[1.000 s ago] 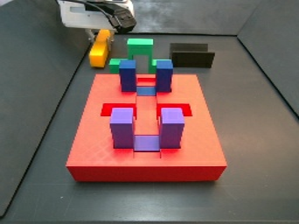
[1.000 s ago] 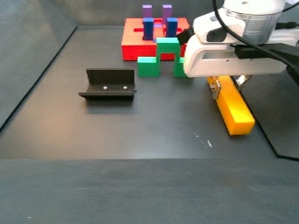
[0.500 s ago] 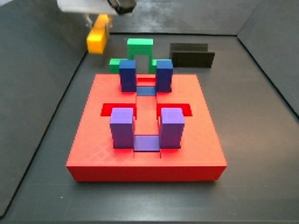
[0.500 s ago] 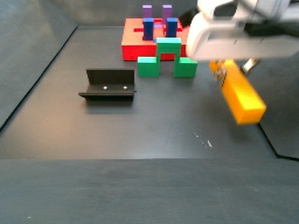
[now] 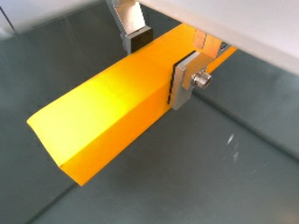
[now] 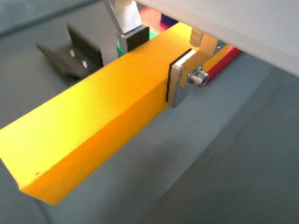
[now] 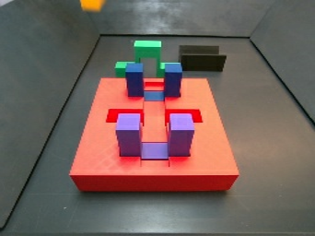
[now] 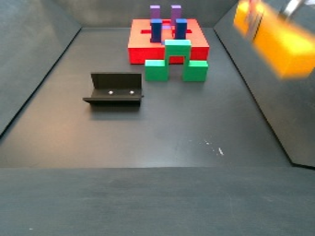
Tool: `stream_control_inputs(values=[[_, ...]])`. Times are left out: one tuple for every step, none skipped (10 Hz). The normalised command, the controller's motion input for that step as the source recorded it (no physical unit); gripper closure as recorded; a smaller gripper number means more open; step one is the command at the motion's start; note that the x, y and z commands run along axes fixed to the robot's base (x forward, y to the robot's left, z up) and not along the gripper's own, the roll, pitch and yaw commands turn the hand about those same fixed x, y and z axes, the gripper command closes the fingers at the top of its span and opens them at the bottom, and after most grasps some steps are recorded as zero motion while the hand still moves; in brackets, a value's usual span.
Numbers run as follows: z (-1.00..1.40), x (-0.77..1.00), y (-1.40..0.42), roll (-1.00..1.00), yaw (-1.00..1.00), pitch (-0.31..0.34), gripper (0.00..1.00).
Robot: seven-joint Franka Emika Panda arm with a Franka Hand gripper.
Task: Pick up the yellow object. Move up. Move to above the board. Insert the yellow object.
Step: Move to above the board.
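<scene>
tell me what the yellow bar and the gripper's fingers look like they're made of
The yellow object, clamped in the gripper and lifted off the floor, looks like smooth plastic, possibly printed: even matte orange-yellow faces with a soft sheen and crisp edges. The fingers look like brushed metal: flat silver plates with a screw head, with dark pads that are probably rubber.

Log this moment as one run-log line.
phase: lift | gripper: shut on yellow bar, high off floor | red board: some slots unfilled | next: move above board

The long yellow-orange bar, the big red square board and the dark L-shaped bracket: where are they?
Long yellow-orange bar (image 5: 117,105): wrist view, broad top face, held in the claw (image 5: 166,54).
Big red square board (image 7: 105,161): side view, bare front corner.
Dark L-shaped bracket, the fixture (image 8: 113,88): side view, upright wall.
</scene>
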Motion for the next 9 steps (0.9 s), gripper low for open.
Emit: stream_control_inputs(values=[[1.40, 0.02, 0.01, 0.00, 0.00, 0.085, 1.00], [1.40, 0.02, 0.00, 0.00, 0.00, 0.089, 1.00], [0.82, 0.02, 0.00, 0.01, 0.00, 0.082, 1.00], [0.18, 0.03, 0.01, 0.00, 0.00, 0.069, 1.00], [0.16, 0.69, -1.40, 0.13, -0.20, 0.096, 1.00], [0.16, 0.69, -1.40, 0.14, -0.19, 0.077, 1.00], [0.15, 0.71, -1.40, 0.12, -0.08, 0.120, 1.00], [0.15, 0.73, -1.40, -0.01, -0.05, 0.119, 1.00], [0.16, 0.74, -1.40, 0.00, -0.03, 0.129, 1.00]])
